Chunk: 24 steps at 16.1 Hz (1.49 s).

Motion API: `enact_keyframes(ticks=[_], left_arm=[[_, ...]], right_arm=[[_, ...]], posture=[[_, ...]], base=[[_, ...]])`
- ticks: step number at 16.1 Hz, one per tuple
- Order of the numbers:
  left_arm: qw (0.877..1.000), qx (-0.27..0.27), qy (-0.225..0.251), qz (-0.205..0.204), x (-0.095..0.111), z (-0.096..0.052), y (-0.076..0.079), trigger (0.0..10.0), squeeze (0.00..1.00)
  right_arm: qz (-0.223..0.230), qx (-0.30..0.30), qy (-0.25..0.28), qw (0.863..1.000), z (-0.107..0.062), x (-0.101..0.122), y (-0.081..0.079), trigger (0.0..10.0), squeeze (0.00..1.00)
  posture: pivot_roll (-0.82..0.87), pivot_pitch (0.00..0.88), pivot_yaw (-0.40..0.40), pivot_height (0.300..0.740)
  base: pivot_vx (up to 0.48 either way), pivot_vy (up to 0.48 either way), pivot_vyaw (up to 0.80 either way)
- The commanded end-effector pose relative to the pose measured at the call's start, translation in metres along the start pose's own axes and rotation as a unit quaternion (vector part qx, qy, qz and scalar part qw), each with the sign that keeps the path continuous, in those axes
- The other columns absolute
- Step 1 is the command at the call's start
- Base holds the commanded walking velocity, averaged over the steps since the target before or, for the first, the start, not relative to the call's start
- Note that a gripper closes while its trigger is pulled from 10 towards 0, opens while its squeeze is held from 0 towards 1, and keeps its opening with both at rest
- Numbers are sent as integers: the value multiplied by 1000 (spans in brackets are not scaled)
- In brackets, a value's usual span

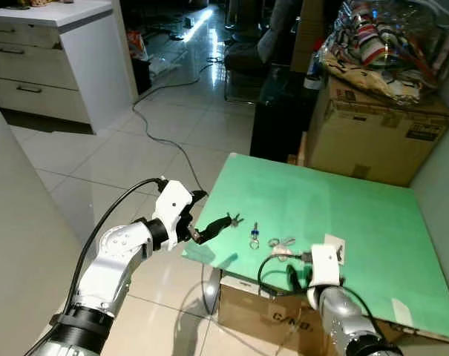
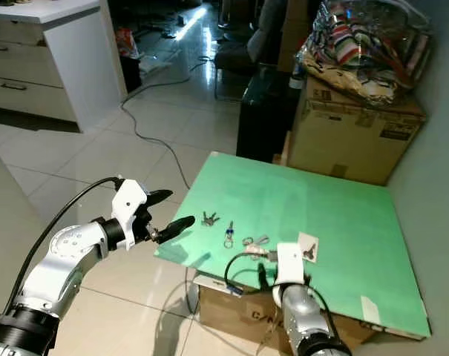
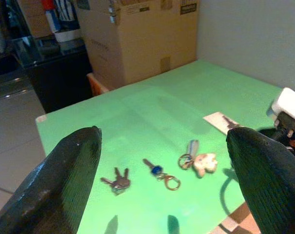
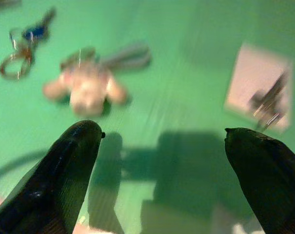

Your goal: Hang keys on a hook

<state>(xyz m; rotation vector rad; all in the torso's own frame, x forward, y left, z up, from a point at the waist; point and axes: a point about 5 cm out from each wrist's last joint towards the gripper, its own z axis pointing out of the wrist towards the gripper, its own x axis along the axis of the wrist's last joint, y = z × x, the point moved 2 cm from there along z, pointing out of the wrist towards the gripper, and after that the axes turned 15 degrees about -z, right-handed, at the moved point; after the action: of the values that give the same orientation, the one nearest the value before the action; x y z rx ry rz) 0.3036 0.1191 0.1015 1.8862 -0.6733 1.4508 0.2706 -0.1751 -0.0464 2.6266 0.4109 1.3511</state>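
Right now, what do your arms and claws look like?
My arms are shiny silver tubes with round joints. Each wrist wears a blocky white casing, and a black cable loops along each arm into it. The left claw and the right claw each have two long black fingers, fat and rounded, narrowing toward the tips. I can't spot any writing on them.

Head cams look down-fwd over green table; L wrist cam low at its edge, R wrist close above; all share it.
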Motion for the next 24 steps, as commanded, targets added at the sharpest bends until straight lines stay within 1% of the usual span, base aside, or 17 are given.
enact_keyframes(ticks=[1, 3, 5, 8, 10, 13, 15, 17, 19, 20, 22, 24], left_arm=[[1000, -8, 8, 0, 4, 3, 4, 10000, 0], [1000, -20, -1, 2, -2, 3, 10, 10000, 0], [999, -35, -15, 1, -11, 2, 20, 10000, 0], [999, -38, -21, -1, -16, -1, 25, 10000, 0], [998, -47, -41, 3, -21, -9, 28, 10000, 0], [997, -48, -52, 4, -25, -19, 29, 10000, 0], [997, -53, -63, 1, -26, -29, 32, 10000, 0], [996, -54, -65, -2, -26, -30, 33, 10000, 0], [996, -56, -64, -8, -25, -30, 35, 10000, 0], [996, -60, -71, -10, -26, -35, 38, 10000, 0], [995, -60, -76, -10, -26, -39, 38, 10000, 0], [995, -54, -82, -13, -25, -46, 39, 10000, 0]], right_arm=[[-27, -16, 48, 998, 2, 18, 6, 10000, 0], [-24, -21, 57, 998, 2, 22, 8, 10000, 0], [-15, -33, 65, 997, 4, 28, 16, 10000, 0], [-15, -31, 71, 997, 7, 36, 17, 10000, 0], [-17, -37, 71, 997, 10, 43, 19, 10000, 0], [-20, -35, 71, 997, 11, 47, 16, 10000, 0], [-23, -34, 69, 997, 12, 48, 14, 10000, 0], [-15, -37, 73, 997, 12, 48, 14, 10000, 0], [-18, -43, 77, 996, 12, 49, 15, 10000, 0], [-22, -57, 85, 995, 13, 55, 20, 10000, 0], [-23, -60, 89, 994, 13, 59, 22, 10000, 0], [-22, -61, 89, 994, 14, 61, 22, 10000, 0]], posture=[[9, 0, 4, 740], [11, 0, 4, 740], [21, 0, 9, 740], [39, 0, 15, 740], [68, 7, 25, 740], [93, 19, 43, 740], [111, 30, 59, 740], [110, 34, 61, 740], [107, 43, 72, 740], [113, 56, 85, 740], [128, 63, 97, 740], [150, 74, 105, 740]], base=[[0, 0, 0], [0, 0, 0], [0, 0, 0], [0, 0, 0], [0, 0, 0], [0, 0, 0], [0, 0, 0], [0, 0, 0], [0, 0, 0], [0, 0, 0], [0, 0, 0], [0, 0, 0]])
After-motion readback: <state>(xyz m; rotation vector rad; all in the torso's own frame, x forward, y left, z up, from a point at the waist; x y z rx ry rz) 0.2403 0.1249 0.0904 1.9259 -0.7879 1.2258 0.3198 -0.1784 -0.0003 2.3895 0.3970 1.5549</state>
